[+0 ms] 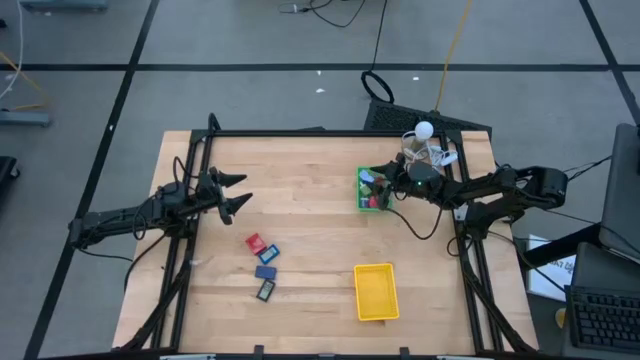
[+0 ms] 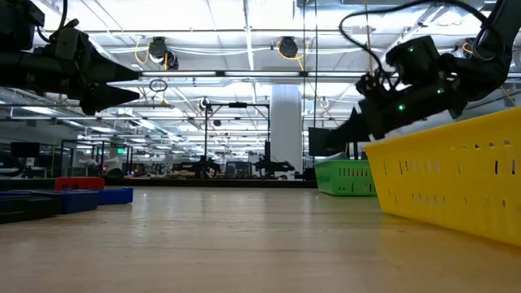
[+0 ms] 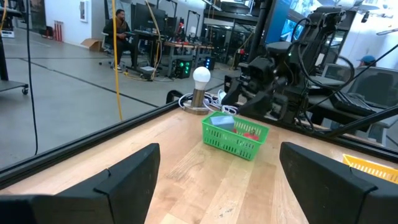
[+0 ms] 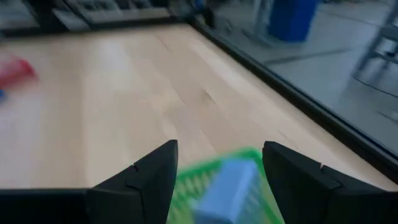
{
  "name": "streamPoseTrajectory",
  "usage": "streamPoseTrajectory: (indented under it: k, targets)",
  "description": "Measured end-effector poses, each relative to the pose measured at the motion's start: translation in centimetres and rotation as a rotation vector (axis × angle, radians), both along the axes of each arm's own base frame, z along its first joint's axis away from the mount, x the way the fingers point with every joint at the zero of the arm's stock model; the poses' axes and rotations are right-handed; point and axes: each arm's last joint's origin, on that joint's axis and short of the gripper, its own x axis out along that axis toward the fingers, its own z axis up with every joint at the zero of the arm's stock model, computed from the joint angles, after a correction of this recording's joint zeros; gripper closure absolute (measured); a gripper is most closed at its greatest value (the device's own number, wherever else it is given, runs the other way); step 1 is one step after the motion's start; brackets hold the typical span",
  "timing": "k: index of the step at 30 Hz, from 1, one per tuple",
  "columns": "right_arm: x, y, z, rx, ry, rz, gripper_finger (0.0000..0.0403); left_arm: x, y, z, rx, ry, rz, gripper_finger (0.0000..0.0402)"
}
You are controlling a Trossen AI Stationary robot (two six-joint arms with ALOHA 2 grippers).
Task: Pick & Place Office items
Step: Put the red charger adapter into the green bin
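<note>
Several office items lie flat on the table left of centre: a red piece (image 1: 255,242), a light blue one (image 1: 268,254) and two dark navy rectangles (image 1: 265,271) (image 1: 266,290). More pieces sit in the green tray (image 1: 372,188), red and blue among them (image 3: 249,132). My right gripper (image 1: 393,186) hovers open just over that tray. In the right wrist view a light blue piece (image 4: 227,186) shows below and between its fingers, inside the tray (image 4: 186,186). My left gripper (image 1: 238,195) is open, raised above the table's left part, pointing at the tray (image 3: 235,135).
A yellow tray (image 1: 376,291) stands near the table's near edge, right of centre, close to the low camera (image 2: 456,179). A white bulb on a stand (image 1: 424,130) and cables sit at the far right corner. Black frame rails run along the table's edges.
</note>
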Motion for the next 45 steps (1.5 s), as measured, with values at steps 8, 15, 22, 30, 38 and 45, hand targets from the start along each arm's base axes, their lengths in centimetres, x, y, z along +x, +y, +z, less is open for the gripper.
streamPoseTrajectory:
  k: [8, 15, 22, 30, 38, 45]
  targets:
    - [0.5, 0.8, 1.7, 0.15, -0.232, 0.282, 0.0189, 0.0, 0.0, 0.0, 0.0, 0.0, 0.0, 0.0066]
    - [0.5, 1.4, 2.6, 0.266, -0.307, 0.515, 0.0192, 0.0, 0.0, 0.0, 0.0, 0.0, 0.0, 0.0066]
    - [0.4, 1.7, 3.2, 0.28, -0.354, 0.626, 0.0193, 0.0, 0.0, 0.0, 0.0, 0.0, 0.0, 0.0066]
    - [0.4, 1.7, 3.2, 0.252, -0.347, 0.626, 0.0193, 0.0, 0.0, 0.5, 0.006, -0.054, 0.0, 0.0066]
    - [0.4, 1.7, 3.2, 0.258, -0.347, 0.625, 0.0193, -0.1, 0.0, 0.8, -0.174, -0.16, -0.018, 0.0066]
    - [0.4, 1.7, 3.2, 0.258, -0.347, 0.624, 0.0193, 0.2, -0.4, 0.5, -0.365, -0.156, -0.162, 0.0066]
